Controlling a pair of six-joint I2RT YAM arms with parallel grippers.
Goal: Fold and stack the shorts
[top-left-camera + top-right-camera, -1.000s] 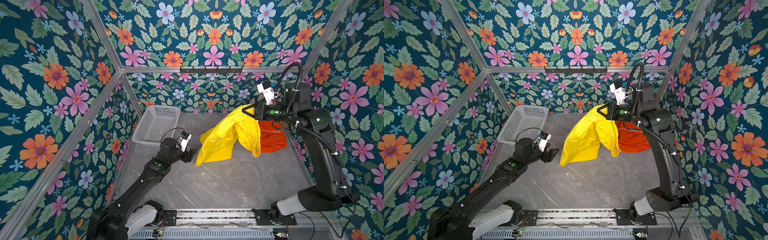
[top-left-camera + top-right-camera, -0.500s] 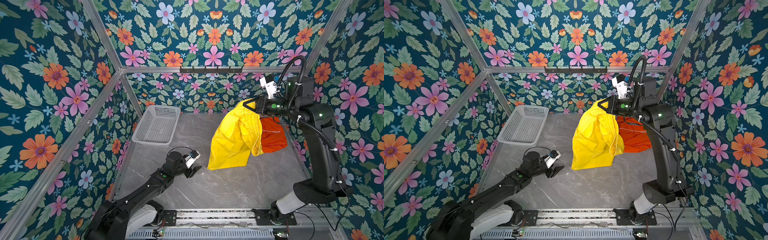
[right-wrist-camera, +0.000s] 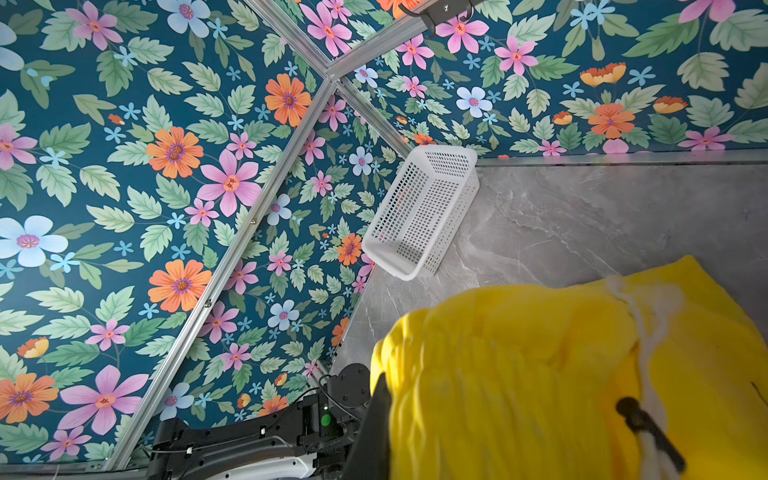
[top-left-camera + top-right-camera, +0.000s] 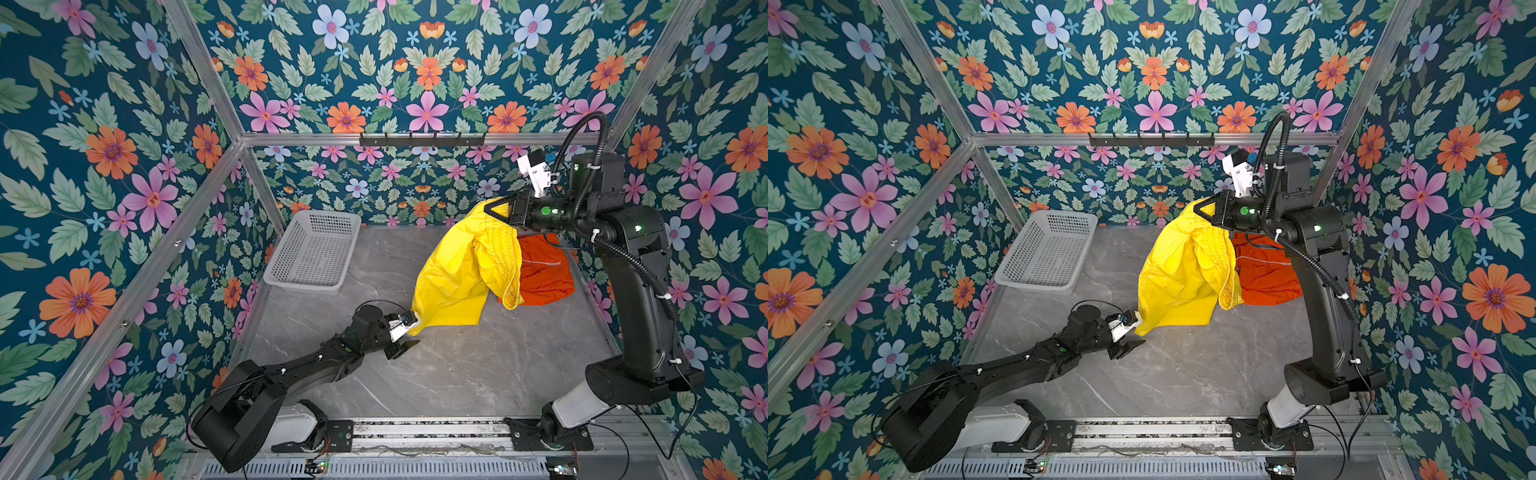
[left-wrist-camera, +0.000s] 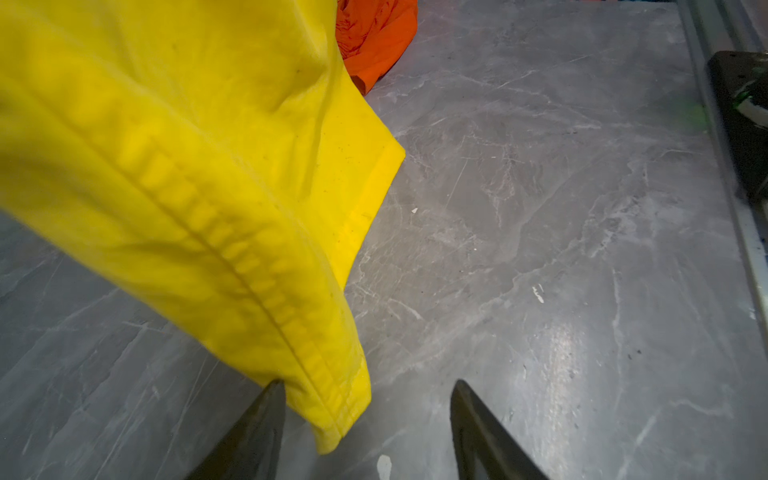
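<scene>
Yellow shorts (image 4: pixel 457 274) hang by their waistband; orange shorts (image 4: pixel 544 274) lie crumpled behind them.

A corner of the yellow shorts (image 5: pixel 187 166) hangs in the gap between the left gripper (image 5: pixel 368 386) fingers (image 5: pixel 257 432), close against one, while past the other finger the table (image 5: pixel 540 249) lies bare.

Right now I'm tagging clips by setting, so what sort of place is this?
Probably a robot test cell, not a home: an aluminium frame with floral panels boxes in a grey tabletop, two black arms sit on a rail at its front, with yellow shorts and a white basket as props.
</scene>
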